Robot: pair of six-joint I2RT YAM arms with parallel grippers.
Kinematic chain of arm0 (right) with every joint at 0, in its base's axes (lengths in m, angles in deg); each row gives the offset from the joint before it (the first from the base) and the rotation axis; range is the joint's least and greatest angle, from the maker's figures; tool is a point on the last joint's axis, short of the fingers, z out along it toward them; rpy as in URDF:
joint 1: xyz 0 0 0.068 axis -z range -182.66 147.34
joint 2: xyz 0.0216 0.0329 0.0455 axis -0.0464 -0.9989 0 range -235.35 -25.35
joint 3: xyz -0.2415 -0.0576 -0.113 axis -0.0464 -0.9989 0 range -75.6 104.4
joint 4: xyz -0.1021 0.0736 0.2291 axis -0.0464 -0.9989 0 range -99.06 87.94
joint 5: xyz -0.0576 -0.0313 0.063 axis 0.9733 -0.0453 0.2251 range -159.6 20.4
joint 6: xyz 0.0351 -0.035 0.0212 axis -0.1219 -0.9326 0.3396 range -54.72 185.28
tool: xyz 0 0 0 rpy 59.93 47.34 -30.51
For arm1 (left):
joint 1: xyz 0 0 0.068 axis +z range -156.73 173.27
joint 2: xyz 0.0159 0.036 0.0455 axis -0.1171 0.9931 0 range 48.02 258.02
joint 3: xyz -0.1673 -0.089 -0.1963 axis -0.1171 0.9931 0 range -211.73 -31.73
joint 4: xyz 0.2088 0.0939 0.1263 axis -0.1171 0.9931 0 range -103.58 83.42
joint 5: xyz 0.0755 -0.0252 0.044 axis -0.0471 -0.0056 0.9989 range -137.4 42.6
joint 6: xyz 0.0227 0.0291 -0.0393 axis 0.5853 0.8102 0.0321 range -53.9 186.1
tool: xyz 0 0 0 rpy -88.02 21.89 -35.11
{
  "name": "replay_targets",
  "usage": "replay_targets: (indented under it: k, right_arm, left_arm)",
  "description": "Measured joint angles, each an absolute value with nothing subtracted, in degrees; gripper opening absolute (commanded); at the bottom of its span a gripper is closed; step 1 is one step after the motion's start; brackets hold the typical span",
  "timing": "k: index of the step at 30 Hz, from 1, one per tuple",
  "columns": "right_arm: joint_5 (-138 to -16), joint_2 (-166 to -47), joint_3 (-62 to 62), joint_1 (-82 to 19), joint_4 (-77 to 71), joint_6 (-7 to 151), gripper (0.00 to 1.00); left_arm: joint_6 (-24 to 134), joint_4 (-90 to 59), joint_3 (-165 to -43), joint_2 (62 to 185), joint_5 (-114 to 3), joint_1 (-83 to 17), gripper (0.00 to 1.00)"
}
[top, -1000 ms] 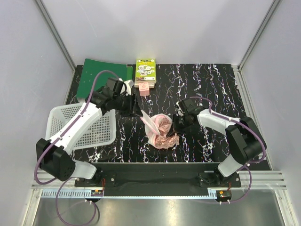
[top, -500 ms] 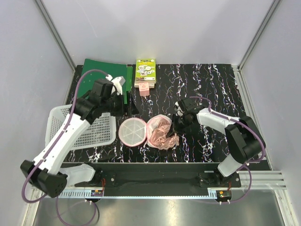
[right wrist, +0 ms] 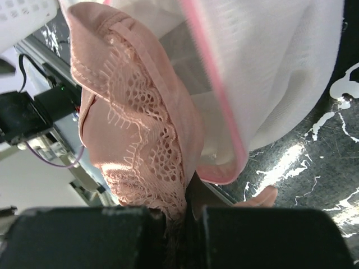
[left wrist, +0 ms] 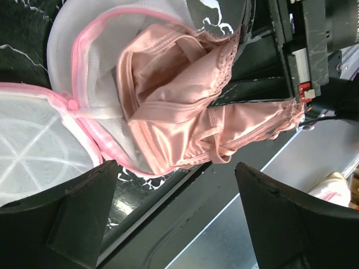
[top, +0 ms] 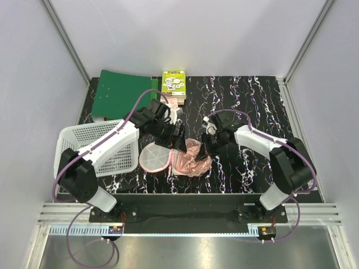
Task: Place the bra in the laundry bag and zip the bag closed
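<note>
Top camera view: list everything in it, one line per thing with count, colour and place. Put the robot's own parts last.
bra: one, peach-pink, bunched in the right half of the laundry bag, partly over its rim.
laundry bag: one, white mesh with pink edging, unzipped, both halves open at the table's near middle.
basket: one, white lattice, left side of the table.
folder: one, green, far left corner.
printed box: one, green and yellow, far edge.
small box: one, pink, just in front of the printed box, partly hidden.
table: one, black with white veins.
left gripper: open, over the bag.
right gripper: shut on the bra's lace edge.
</note>
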State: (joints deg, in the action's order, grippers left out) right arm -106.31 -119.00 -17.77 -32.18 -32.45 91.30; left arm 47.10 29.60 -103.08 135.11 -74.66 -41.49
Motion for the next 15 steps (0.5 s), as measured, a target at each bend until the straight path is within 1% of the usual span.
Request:
replay_targets:
  k: [2,5,9,15]
  right_arm:
    - [-106.4,-117.6,-17.8,-32.2,-33.0,89.8,0.0]
    - [-106.8,-115.0,-17.8,-32.2,-33.3,87.6,0.0]
    - [-107.7,-111.3,-17.8,-32.2,-33.3,85.1,0.0]
    - [-114.0,-107.2,-18.3,-32.2,-32.2,83.0,0.0]
  left_arm:
    - [48.8,29.3,-103.1,134.4,-75.0,-41.5,0.97]
    - [51.1,29.1,-103.1,133.6,-76.1,-41.4,0.99]
    - [53.6,29.0,-103.2,133.6,-78.9,-41.1,0.99]
    - [54.7,28.4,-103.3,133.7,-82.6,-40.9,0.99]
